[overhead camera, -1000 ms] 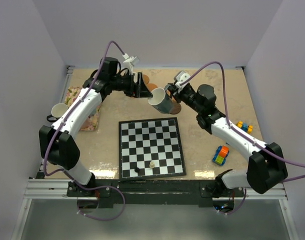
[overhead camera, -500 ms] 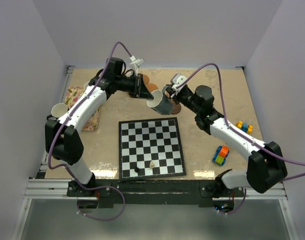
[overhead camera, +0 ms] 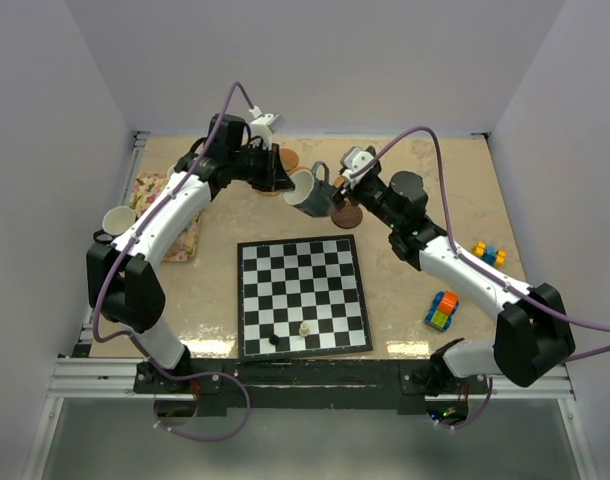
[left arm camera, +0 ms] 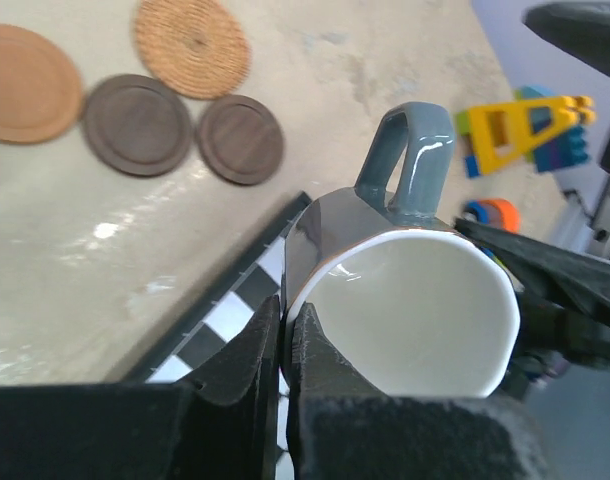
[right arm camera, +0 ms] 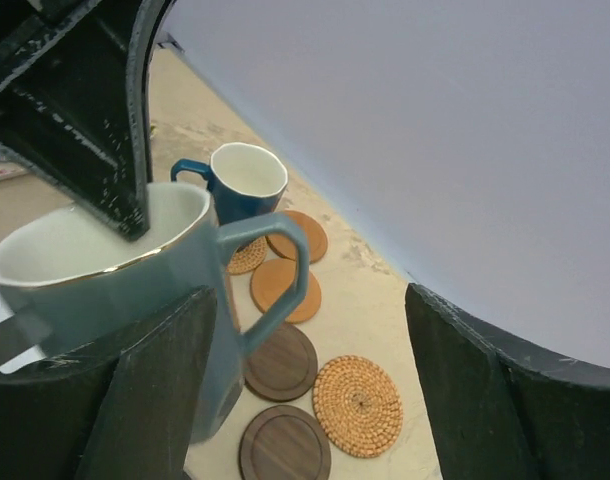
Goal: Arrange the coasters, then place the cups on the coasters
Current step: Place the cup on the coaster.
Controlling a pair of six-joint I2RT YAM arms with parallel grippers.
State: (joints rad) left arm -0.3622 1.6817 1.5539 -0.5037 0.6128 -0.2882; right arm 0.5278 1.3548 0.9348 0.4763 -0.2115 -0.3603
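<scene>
A teal cup (overhead camera: 307, 192) with a white inside hangs tilted above the table, behind the chessboard. My left gripper (overhead camera: 288, 180) is shut on its rim (left arm camera: 297, 300), one finger inside and one outside. My right gripper (overhead camera: 337, 192) stands open around the cup's handle (right arm camera: 285, 270), its fingers (right arm camera: 155, 390) wide apart. Below lie several coasters: two dark brown discs (right arm camera: 283, 360), a woven one (right arm camera: 357, 405) and tan ones (right arm camera: 285, 288). A dark blue cup (right arm camera: 240, 180) stands among the coasters at the back. A pale cup (overhead camera: 118, 221) sits at the far left.
The black-and-white chessboard (overhead camera: 303, 295) lies in the middle with two small pieces (overhead camera: 304, 328) near its front edge. A floral cloth mat (overhead camera: 170, 215) is at the left. A toy car (overhead camera: 442, 310) and coloured blocks (overhead camera: 490, 254) lie at the right.
My left gripper reached in and shut on the cup's rim. My right gripper then opened and let go of the cup, which has shifted slightly left and back.
</scene>
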